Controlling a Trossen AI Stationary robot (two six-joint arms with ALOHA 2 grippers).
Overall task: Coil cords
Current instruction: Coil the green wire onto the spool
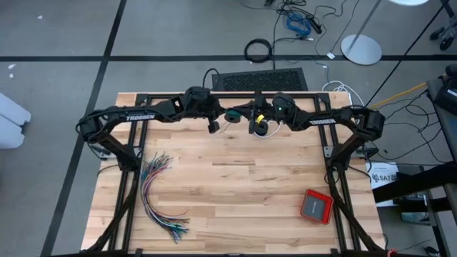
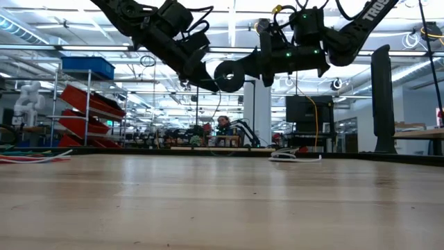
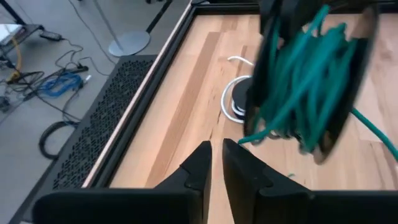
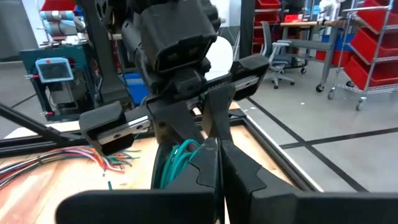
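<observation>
You're mid-handover above the table's far edge: the right hand (image 4: 214, 163) clamps the teal cord (image 3: 305, 74) coil, the left hand (image 3: 216, 163) is narrowly parted and empty, so regrip.

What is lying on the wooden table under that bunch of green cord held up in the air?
A black spool with a white cord lies on the wooden table below the teal-green cord bundle. The bundle hides part of it.

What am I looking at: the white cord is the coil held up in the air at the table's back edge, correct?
Not quite. The coil held up in the air at the back edge is the teal cord, as the left wrist view shows. The white cord, with its black spool, lies on the table below it.
</observation>
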